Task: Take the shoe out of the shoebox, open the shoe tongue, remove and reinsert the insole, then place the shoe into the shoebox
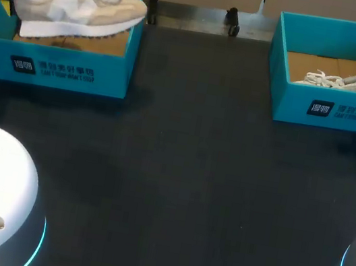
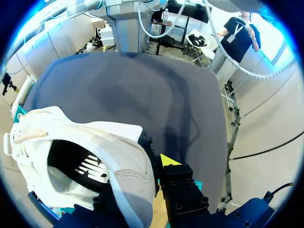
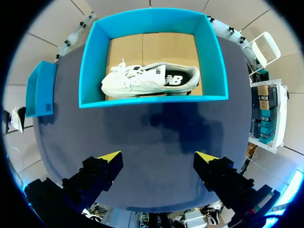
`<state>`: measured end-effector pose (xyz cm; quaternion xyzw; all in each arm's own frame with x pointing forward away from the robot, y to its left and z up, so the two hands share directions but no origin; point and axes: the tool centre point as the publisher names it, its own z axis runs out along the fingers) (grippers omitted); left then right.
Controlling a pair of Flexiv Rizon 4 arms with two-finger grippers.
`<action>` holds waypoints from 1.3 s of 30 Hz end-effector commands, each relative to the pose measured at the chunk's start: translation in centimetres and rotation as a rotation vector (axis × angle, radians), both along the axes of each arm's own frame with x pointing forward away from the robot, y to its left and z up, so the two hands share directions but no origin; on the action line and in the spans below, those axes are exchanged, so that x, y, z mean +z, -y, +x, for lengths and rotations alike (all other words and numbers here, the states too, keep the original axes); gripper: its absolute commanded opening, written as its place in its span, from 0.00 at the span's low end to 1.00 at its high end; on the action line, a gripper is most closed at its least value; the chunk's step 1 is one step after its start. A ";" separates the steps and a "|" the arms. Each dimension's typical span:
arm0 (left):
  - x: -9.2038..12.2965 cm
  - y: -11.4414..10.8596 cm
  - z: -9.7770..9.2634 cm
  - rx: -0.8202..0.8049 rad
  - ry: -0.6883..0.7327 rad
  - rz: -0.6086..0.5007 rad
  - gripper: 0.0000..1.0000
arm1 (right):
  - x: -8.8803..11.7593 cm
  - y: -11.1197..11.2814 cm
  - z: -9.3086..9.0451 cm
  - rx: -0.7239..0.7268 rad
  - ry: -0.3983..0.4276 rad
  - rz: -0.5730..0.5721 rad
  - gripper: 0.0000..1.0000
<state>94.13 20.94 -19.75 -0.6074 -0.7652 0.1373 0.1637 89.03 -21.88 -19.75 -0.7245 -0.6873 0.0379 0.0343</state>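
Lifting-out step in hand: shoe (image 1: 76, 3) clamped at heel by left gripper (image 1: 7, 3) over shoebox (image 1: 52, 67), 10 o'clock; right gripper (image 3: 159, 159) held apart, 2 o'clock. Nxt, prob.: shoe to be set on table (image 1: 178, 174).

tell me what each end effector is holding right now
Left end effector: closed on the heel of the beige shoe.
Right end effector: open, holding nothing.
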 end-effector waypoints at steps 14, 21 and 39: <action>-0.2 5.3 -9.4 -0.117 0.734 0.161 0.00 | 0.0 0.0 -0.1 0.000 0.001 -0.001 1.00; -1.5 7.6 -11.8 -0.163 0.713 0.160 0.00 | 0.0 0.0 -0.1 0.000 0.001 -0.001 1.00; -2.7 10.8 -16.8 -0.186 0.617 0.136 0.00 | 0.0 0.0 -0.1 0.000 0.001 -0.001 1.00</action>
